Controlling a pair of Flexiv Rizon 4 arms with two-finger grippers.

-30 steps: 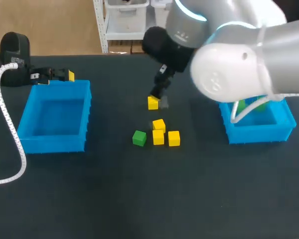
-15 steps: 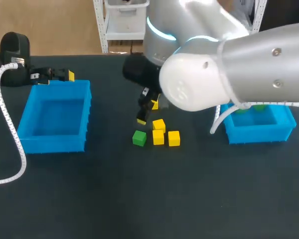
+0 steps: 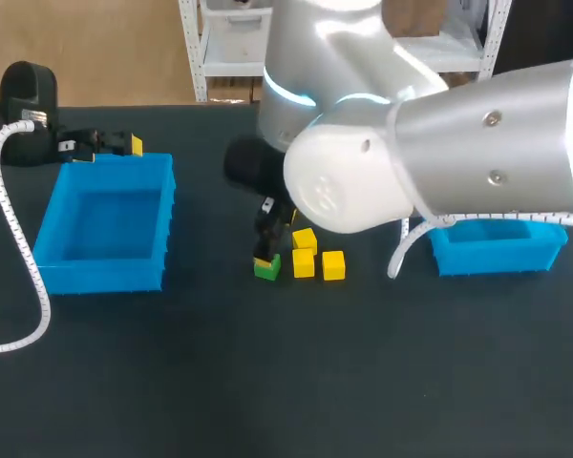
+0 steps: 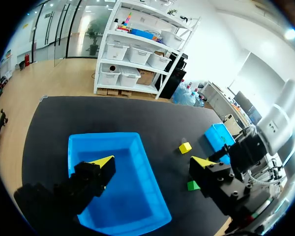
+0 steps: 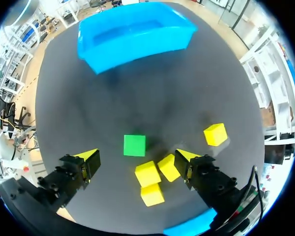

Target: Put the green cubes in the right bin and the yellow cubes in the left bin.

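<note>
My right arm hangs over the middle of the surface. The left bin looks empty. The right bin is mostly hidden, so most sorting looks undone. The left fingers, at that bin's 12 o'clock rim, are wide and hold nothing. The right fingers are wide around the green cube, not touching. It lies flat at 9 o'clock of three yellow cubes. It has no long side.

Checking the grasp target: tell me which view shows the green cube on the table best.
Right wrist view: the green cube lies whole and unobstructed, just ahead of the right tool. Head view: that tool partly covers it. Left wrist view: small and distant.
</note>
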